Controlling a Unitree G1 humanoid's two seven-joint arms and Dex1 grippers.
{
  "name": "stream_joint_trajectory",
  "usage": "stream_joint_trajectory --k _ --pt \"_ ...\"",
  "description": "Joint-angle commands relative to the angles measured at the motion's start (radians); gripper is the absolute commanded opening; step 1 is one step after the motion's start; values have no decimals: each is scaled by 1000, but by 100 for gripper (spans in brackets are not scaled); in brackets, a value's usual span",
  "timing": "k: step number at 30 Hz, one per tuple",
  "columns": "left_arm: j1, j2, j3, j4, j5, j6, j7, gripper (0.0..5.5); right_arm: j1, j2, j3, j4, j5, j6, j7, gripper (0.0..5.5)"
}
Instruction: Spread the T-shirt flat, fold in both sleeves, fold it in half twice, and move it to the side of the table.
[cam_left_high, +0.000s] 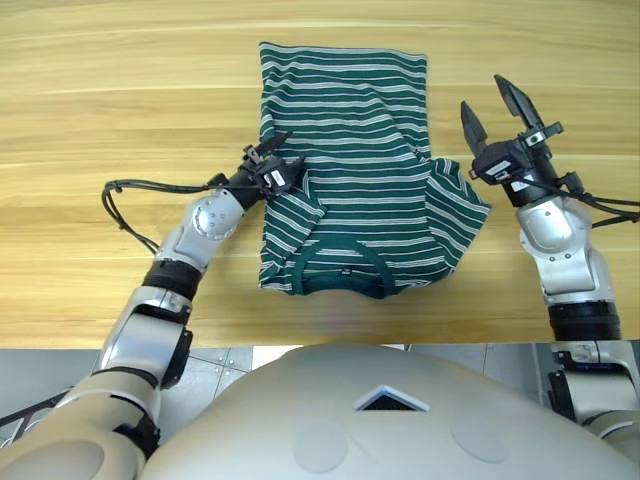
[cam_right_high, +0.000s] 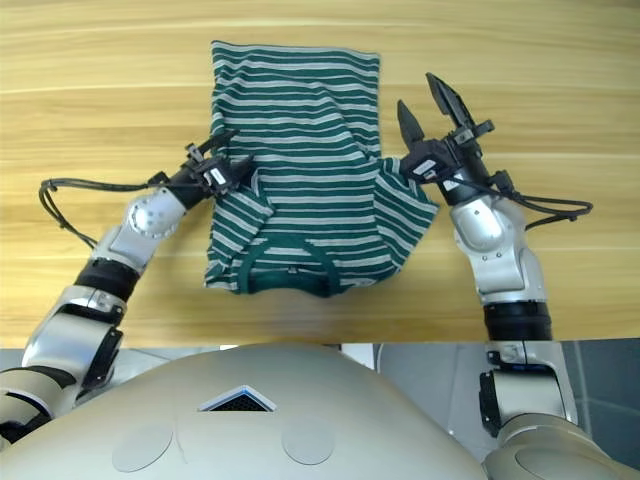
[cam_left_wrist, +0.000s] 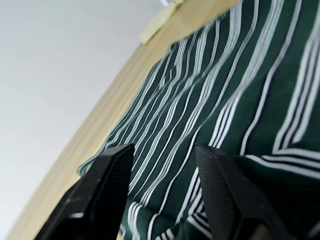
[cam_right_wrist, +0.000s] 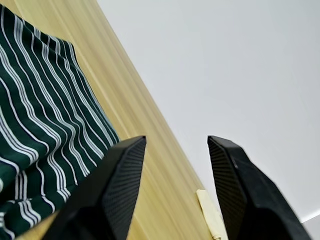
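The T-shirt, dark green with thin white stripes, lies at the middle of the pale wooden worktop, with its neckline nearest the robot and its straight hem at the far end. On the shirt's left side, the left sleeve is folded inward and lies over the body in a slanted flap, so that edge runs nearly straight. The body between the sleeves is mostly smooth, with a few creases near the chest. On the right side, the right sleeve bulges outward past the body, rumpled and only loosely turned in.

The left hand sits low at the shirt's left edge, just above the folded sleeve, with its forearm stretched across the worktop. Its two fingers point over the cloth and stand slightly apart, with nothing pinched between them.

The right hand hovers just beside the right sleeve, apart from the cloth. Its fingers are spread wide, holding nothing, and point away from the robot.
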Motion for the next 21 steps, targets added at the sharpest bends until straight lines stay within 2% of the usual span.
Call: stream_joint_trajectory --k 1,4,9,13,16,21 --pt "135 99 2 47 27 31 -9 227 125 -90 3 -32 -41 -36 61 230" --pt "205 101 29 -30 -13 36 7 227 259 -167 -31 -82 -71 -56 99 230" --pt "295 69 57 -188 -65 74 26 227 569 -228 -210 -245 -101 -24 144 230" --pt "291 49 91 -267 -90 102 48 227 677 -234 -181 -293 -117 -3 223 230" --pt "287 39 127 -326 -92 120 81 227 619 -217 -115 -214 -162 26 246 230" --pt "317 16 176 -468 -103 120 124 227 357 -135 -24 -14 -211 99 165 230"
